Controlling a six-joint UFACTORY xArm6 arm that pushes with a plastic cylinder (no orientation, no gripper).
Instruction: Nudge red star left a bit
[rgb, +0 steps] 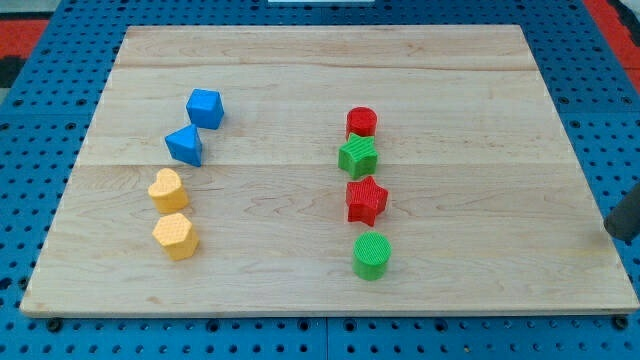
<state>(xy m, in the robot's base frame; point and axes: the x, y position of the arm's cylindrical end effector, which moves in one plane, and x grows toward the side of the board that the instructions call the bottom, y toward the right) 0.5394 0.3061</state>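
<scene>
Nearest the camera sits the green cylinder (371, 256), close to the bottom edge of the wooden counter (480, 120), and just above it stands the red star (366, 200), the third piece in a column that runs up through a green star (357, 156) to a red cylinder (362, 122). Over at the view's left are a yellow heart-like block (167, 189) and a yellow hexagon (175, 236), with two blue blocks (196, 127) above them. A dark rod shows at the far right edge, and my tip (612, 233) seems to sit there, well apart from every block. There is no gripper on this arm, so nothing spreads or pinches. To do the nudge well, I would judge the tip should come in on the star's right side, level with its middle, and press briefly leftward, keeping clear of the green pieces close above and below. No brand, label or writing can be read anywhere.
</scene>
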